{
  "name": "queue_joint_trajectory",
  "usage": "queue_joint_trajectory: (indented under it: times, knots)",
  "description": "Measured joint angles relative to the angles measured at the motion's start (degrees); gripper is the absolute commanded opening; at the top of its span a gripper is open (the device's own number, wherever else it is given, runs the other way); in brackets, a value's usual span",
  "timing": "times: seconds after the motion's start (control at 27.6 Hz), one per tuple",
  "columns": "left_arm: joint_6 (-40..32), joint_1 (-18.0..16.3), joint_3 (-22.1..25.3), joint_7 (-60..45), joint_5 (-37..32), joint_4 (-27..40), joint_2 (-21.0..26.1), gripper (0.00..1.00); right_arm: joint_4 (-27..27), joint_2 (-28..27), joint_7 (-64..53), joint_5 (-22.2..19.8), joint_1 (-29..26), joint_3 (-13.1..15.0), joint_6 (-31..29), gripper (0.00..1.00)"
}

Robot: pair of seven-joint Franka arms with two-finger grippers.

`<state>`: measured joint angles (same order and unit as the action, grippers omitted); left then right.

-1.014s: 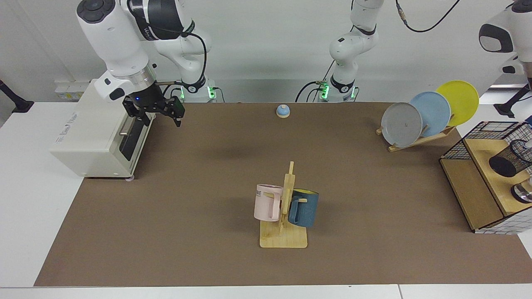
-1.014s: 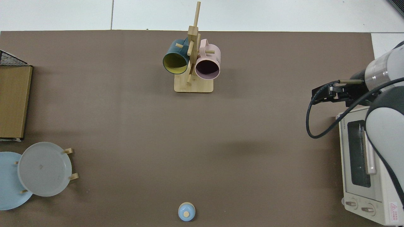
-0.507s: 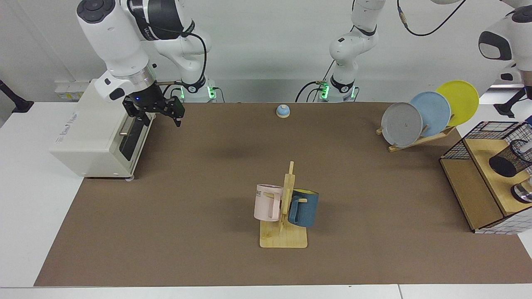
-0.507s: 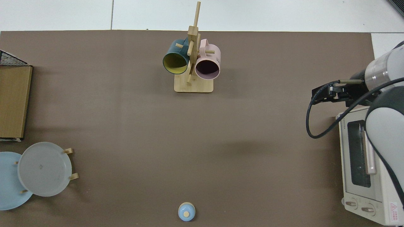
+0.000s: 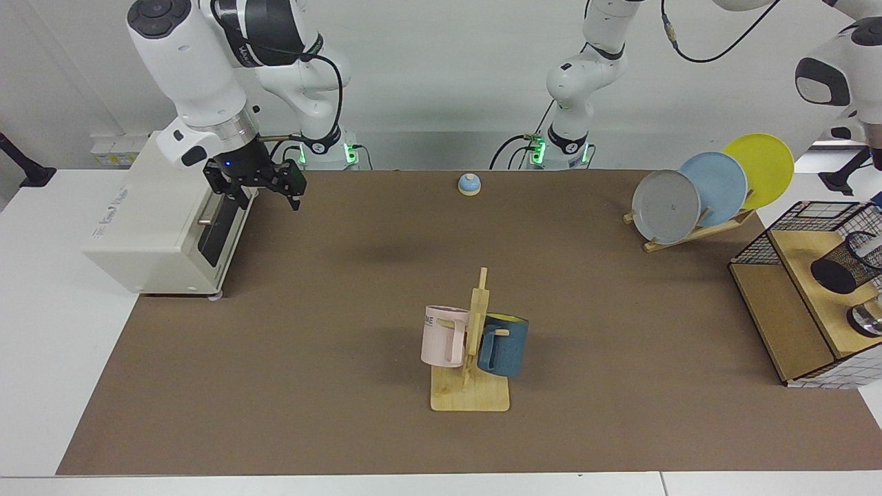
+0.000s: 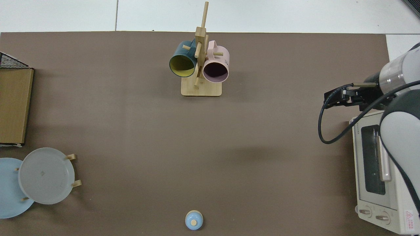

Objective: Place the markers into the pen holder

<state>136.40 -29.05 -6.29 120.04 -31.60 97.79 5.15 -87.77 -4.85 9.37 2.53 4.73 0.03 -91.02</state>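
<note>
Fingers of our right gripper hang parted and empty by the toaster oven, well apart from the pen holder; our left gripper is unseen.

White Franka arms with black joint bands, black grippers, looping black cables, green base lights.

Two mugs on wooden rack

"ME" on the pink mug; oven print unreadable.
</note>
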Motion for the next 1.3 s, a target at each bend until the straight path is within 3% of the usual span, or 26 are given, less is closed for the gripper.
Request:
queue_joint_trajectory:
  times: [0.33, 0.8, 1.3]
  knots:
    - [-11.23, 0.12, -6.57, -10.85, 6.89, -4.11, -1.01, 1.00, 0.00, 0.00, 0.00, 0.00, 0.00, 0.00, 0.00, 1.00]
    - [-26.95, 0.27, -18.49, -54.32, 15.20, -4.93, -3.32, 1.00, 0.00, 0.00, 0.00, 0.00, 0.00, 0.00, 0.00, 1.00]
    - [-33.14, 0.28, -25.23, -95.73, 24.93, -4.93, -3.53, 1.00, 0.00, 0.00, 0.00, 0.00, 0.00, 0.00, 0.00, 1.00]
